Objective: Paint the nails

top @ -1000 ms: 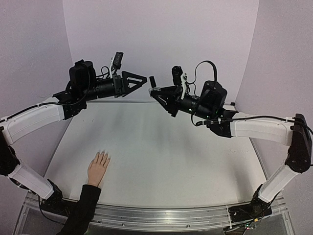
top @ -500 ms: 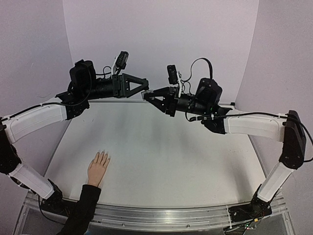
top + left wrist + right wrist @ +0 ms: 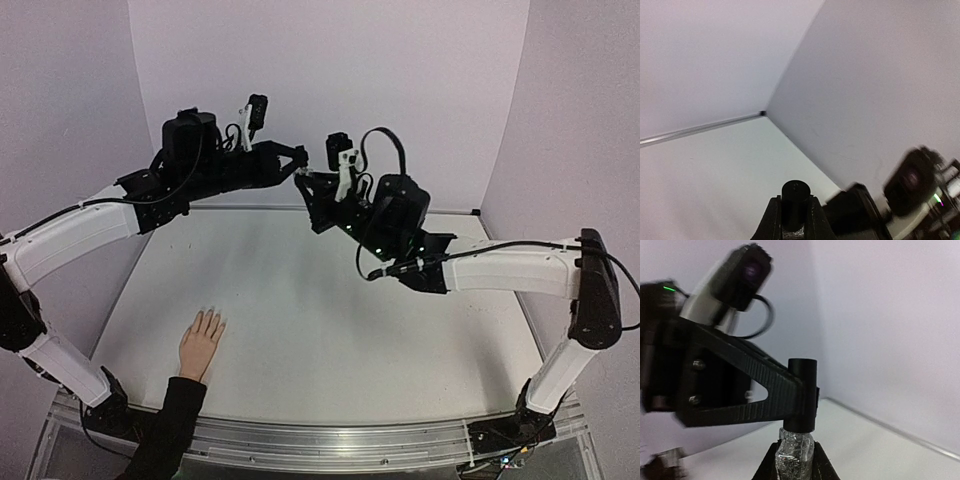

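Observation:
High above the table's back, both arms meet. My right gripper (image 3: 796, 456) is shut on a small clear bottle (image 3: 796, 447) of glittery polish, held upright. Its black cap (image 3: 802, 390) is pinched between the fingers (image 3: 755, 392) of my left gripper (image 3: 795, 206), which is shut on it; the cap (image 3: 795, 194) shows end-on in the left wrist view. From above, the left gripper (image 3: 297, 164) and the right gripper (image 3: 304, 181) touch tip to tip. The pale hand (image 3: 200, 345) lies flat at the table's near left, its nails (image 3: 210, 318) pointing away, far below both grippers.
A black sleeve (image 3: 170, 425) runs from the hand over the table's front metal rail (image 3: 350, 440). Lilac walls (image 3: 330, 80) close in the back and sides. The white table top (image 3: 330, 320) lies between the arms.
The left gripper went from open to shut on the bottle's cap. Both arms moved toward each other, the right one swinging left with the bottle. The hand has not moved.

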Robot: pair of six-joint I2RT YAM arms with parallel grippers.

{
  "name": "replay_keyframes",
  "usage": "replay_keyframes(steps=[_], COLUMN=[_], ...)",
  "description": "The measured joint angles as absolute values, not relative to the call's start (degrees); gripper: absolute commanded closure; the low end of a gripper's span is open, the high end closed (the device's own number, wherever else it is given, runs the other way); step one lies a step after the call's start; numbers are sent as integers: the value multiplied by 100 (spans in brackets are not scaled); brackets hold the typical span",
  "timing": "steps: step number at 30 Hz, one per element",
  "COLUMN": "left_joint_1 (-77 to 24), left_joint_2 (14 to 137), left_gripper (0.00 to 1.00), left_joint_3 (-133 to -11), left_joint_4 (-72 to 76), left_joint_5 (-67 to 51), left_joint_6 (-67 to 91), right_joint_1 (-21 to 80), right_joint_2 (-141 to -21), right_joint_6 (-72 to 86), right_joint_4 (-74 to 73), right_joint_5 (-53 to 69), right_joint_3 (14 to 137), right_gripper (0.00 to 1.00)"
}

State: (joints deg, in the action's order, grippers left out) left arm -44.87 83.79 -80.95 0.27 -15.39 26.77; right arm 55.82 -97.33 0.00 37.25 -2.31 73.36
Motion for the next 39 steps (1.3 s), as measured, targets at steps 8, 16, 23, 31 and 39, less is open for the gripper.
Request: replay_keyframes(steps=[8,16,23,31,39], left_joint_1=[-5186,-5023,-4503,-4112,-4119], left_joint_2=[8861,8752,8051,7826,7826], left_gripper=[91,35,20,31,55], left_joint_3=[-9007,-8629,-7579,-7107,-7106], left_joint_4=[-1066,-779,300,1279,1520], left_joint_5=[449,-729,-2512,-3627,-4031], left_joint_6=[2348,2215,2679,3306,3470], right_joint_1=[6215,5679,4909,4517,4483], right_joint_2=[-10268,-9643,-9295,-9404,-9566], right_joint_6=[-1761,-1316,-311,1035,1722], right_joint_4=[4308,3723,3364,3629,4019], right_joint_5=[-3070,-827,2274,4528,5116], right_joint_3=[7600,7048,6952,7134,7296], right_gripper=[100,100,100,100,100])
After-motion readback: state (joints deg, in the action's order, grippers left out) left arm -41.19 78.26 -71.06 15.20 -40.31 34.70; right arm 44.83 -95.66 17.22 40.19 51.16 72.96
